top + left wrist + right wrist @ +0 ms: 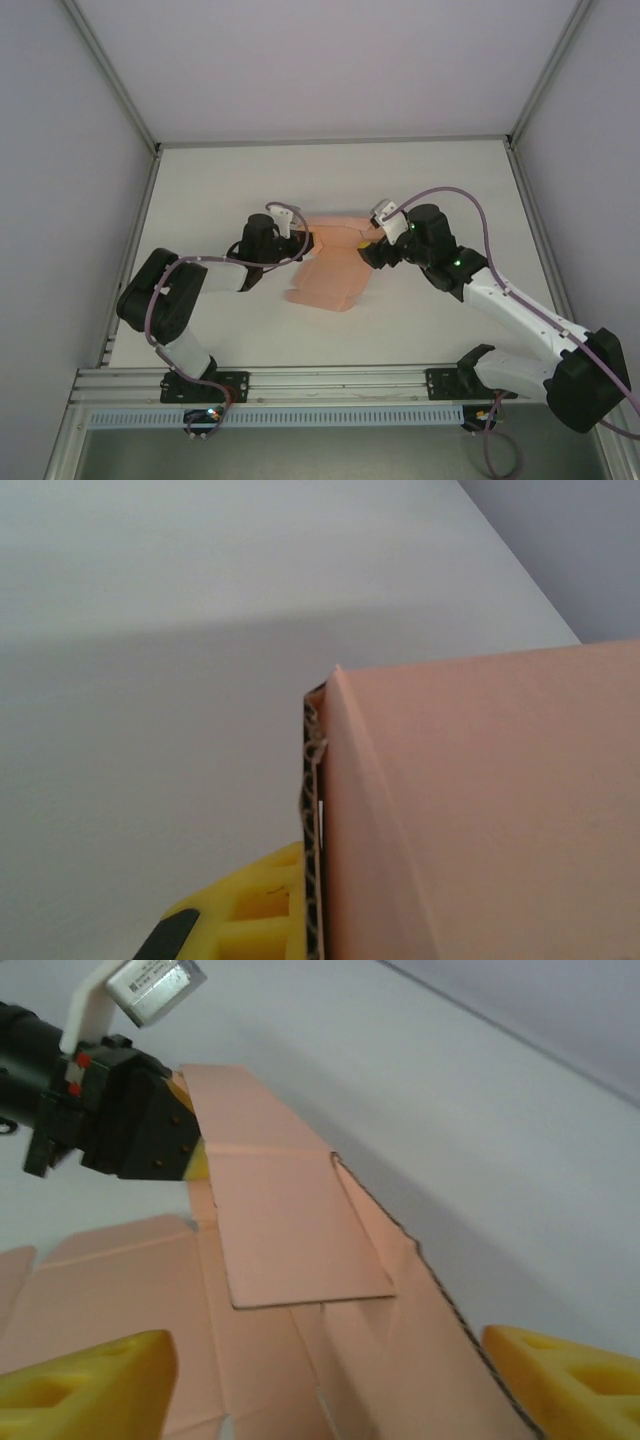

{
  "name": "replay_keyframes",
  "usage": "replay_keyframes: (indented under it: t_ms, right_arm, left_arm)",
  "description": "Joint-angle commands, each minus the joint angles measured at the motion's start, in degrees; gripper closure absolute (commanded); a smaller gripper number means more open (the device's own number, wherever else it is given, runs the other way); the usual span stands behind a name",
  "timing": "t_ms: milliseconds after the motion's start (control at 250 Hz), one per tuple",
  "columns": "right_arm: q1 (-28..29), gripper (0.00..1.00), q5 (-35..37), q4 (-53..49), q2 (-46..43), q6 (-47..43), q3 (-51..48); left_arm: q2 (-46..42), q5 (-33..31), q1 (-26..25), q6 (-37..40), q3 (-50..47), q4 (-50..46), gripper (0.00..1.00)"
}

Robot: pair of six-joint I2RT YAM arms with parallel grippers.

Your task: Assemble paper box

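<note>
1. Card, salmon pink with a fluted cut edge, makes up the box [330, 272], which lies part-folded in the middle of the white surface [440, 180], between the two claws in the top view.
2. At the box's left edge sits the left claw [303, 241]. At the bottom centre of its wrist view, one yellow finger [265, 915] lies flat against the card's raw edge, and a raised panel stands just to its right. The other finger is hidden behind the card, so I judge this claw to be clamped on that panel.
3. At the box's upper right edge sits the right claw [369, 245]. Its wrist view has both yellow fingers [85, 1385] in the bottom corners, spread wide. A side wall's edge runs between them toward the lower right, and they grip nothing.
4. Weight and stiffness, as a judgement: the box looks very light. Each panel is fairly stiff across its own face but hinges freely at every crease. Pushed from one side alone, it would likely slide or swing, so one side wants pinning.
5. Fragility: a hard squeeze could crush the fluting, and the small tabs could buckle or tear if loaded.
6. Where to hold: pinch a flat panel face-to-face, close to a fold line, not at a tab or a loose corner. For the right claw, the wall standing between its fingers looks like the natural purchase.
</note>
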Motion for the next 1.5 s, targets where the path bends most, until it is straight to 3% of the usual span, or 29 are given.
replay_keyframes:
  t_ms: [0, 144, 303, 479, 715, 811, 1102, 1238, 1498]
  right_arm:
    - [-0.18, 0.32, -5.81, -1.01, 1.40, 0.77, 0.79]
    - [-0.17, 0.58, -6.80, -1.39, 3.50, 1.36, 1.46]
    - [-0.36, 0.74, -7.81, 0.40, 4.92, 1.80, 1.50]
    - [-0.18, 1.00, -11.44, 0.06, 5.93, 3.35, 2.19]
    - [-1.43, 1.00, -17.67, -0.69, 6.44, 4.77, 1.98]
    - [-1.84, 1.00, -20.18, -0.91, 6.39, 4.77, 2.24]
    - [-2.89, 1.00, -24.61, -0.45, 5.79, 5.33, 2.30]
    - [-3.51, 1.00, -25.52, -0.79, 5.44, 5.76, 2.46]
    - [-4.63, 1.00, -29.45, -0.22, 3.83, 6.18, 1.99]
  left_arm:
    - [-0.40, 3.20, -0.14, -1.37, 1.37, 1.00, 1.00]
    - [0.78, 5.70, -0.16, -2.13, 2.50, 1.71, 1.00]
    - [0.90, 6.36, -0.14, -2.14, 2.86, 1.16, 1.00]
    - [1.34, 6.83, 0.17, -3.19, 2.16, 3.85, 0.96]
    - [3.95, 13.19, 2.72, -8.11, -0.29, 15.09, 0.86]
    - [3.82, 13.91, 2.72, -6.98, -0.14, 14.21, 0.81]
    - [2.33, 13.91, 2.58, -4.59, -0.87, 13.39, 0.82]
    - [2.56, 16.75, 2.59, -4.95, -1.47, 16.62, 0.75]
    - [1.15, 15.70, 2.07, -2.91, -1.88, 14.80, 0.77]
